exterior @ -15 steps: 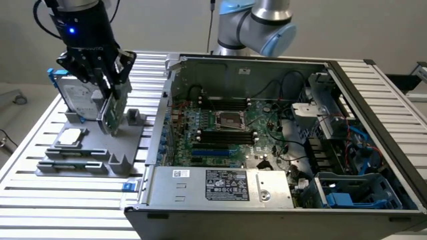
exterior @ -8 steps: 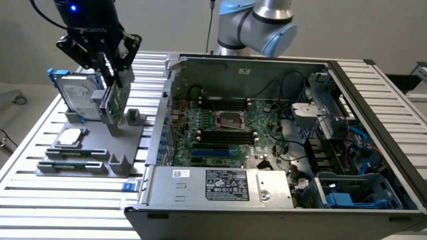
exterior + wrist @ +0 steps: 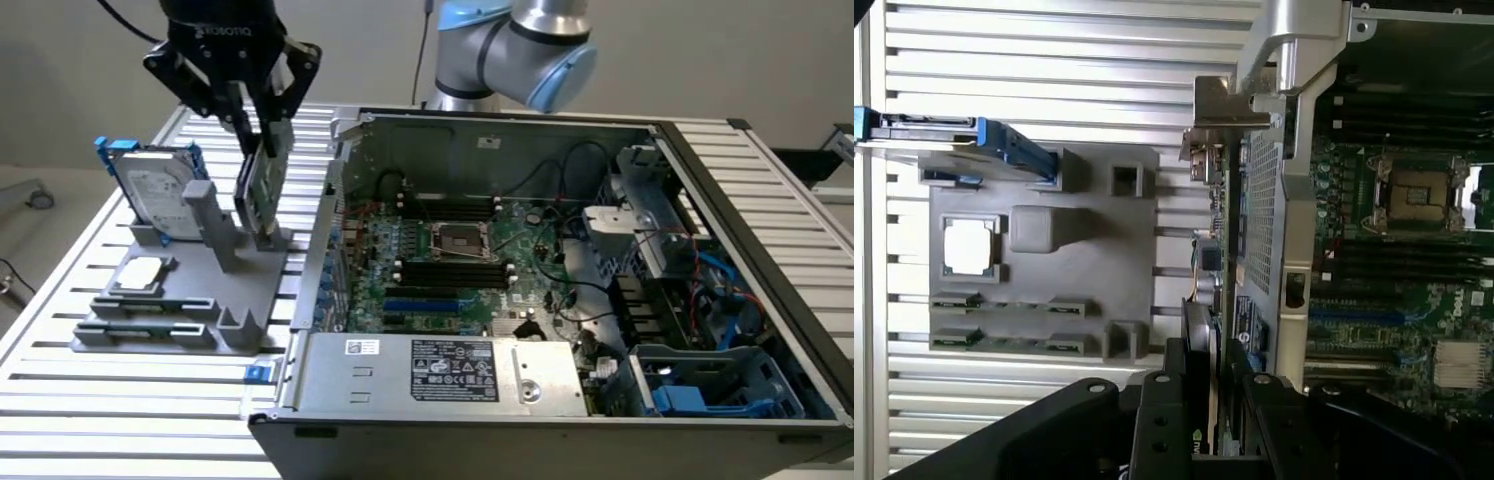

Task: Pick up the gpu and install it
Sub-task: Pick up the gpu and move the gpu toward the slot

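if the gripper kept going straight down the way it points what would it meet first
The gpu: the gripper points straight down, clamped on the card's top edge. Pushed on, the card would probably meet the grey holder under it.

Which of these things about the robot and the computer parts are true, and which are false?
1. The gripper is clamped on the gpu. True.
2. The gpu lies flat on the table. False: it stands upright on its edge at the grey holder.
3. The hard drive stands in the grey holder. True.
4. The computer case is closed. False: it is open, and the motherboard shows.
5. The gpu sits inside the case. False: it is outside, on the exterior view's left.
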